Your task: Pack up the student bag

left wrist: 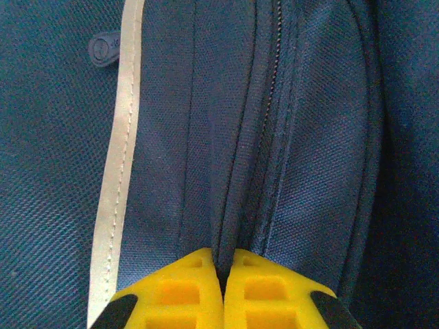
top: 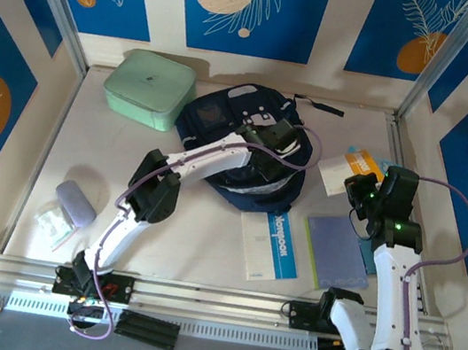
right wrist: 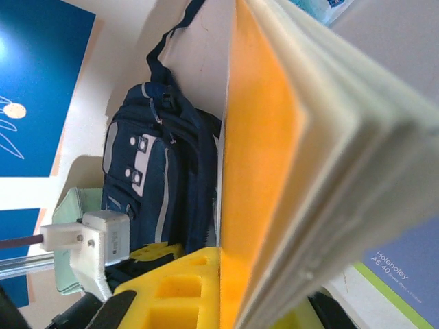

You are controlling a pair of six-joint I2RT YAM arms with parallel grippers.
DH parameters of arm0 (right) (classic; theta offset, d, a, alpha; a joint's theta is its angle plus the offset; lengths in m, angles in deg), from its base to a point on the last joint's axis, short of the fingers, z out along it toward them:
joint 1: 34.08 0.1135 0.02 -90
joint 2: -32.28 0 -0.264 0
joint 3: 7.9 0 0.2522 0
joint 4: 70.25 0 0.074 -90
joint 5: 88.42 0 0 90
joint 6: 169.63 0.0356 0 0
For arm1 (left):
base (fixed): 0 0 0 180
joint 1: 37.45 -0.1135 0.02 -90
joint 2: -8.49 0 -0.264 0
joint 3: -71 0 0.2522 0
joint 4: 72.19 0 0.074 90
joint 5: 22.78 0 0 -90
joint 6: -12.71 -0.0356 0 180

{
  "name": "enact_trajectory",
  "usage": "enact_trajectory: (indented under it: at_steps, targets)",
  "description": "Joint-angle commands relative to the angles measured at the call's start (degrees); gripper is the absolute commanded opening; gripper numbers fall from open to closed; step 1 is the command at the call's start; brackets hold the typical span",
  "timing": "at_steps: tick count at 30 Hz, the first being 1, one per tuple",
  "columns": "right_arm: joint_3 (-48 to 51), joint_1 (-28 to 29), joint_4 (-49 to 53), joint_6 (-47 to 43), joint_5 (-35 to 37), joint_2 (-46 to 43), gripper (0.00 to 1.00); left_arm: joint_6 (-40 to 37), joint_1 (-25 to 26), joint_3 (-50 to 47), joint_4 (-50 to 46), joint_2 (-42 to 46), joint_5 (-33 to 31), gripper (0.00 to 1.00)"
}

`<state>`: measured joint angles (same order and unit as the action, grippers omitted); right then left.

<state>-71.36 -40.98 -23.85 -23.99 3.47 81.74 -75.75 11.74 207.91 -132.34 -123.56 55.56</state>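
Desk (top: pixel 204 246): white, blue-patterned walls around.
Left claw (left wrist: pixel 223 284): closed tight, pinching student bag (top: pixel 216 118) seam; pull steadily.
Right claw (right wrist: pixel 233 295): clamping orange book (right wrist: pixel 260 171); keep it level.

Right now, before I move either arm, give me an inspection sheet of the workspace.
Surface: pale table, bare patches between items.
Job's things: student bag lying at centre back.
Clutter: mint-green case, grey pouch, plastic packet, white booklet, purple notebook.
Tools: left tool shut, pinching bag fabric beside the zipper; right tool shut on orange booklet.
Cables: purple cable along each arm, the left one looping over the bag.
Surroundings: blue leaf-print wall panels.
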Motion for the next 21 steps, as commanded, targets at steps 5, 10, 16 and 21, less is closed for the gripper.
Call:
enact_trajectory:
  at_steps: [5,10,16,21]
  targets:
    - [0.6,-0.31,-1.32,-3.61,-4.96,-1.45,0.04,0.48,-1.02,-1.57,2.01,10.4,-3.31,0.0]
    - [1.42,1.14,-2.51,-5.74,-7.08,-2.68,0.03,-1.56,-1.22,-5.74,9.1,16.76,-7.51,0.0]
    - [6.0,5.31,-10.67,-1.19,-15.69,-2.01,0.03,-4.07,-1.28,-6.4,13.87,19.08,-7.5,0.0]
    - [10.06,10.21,-22.87,6.35,-19.34,1.19,0.03,-3.92,-1.37,-5.51,14.74,19.07,-7.21,0.0]
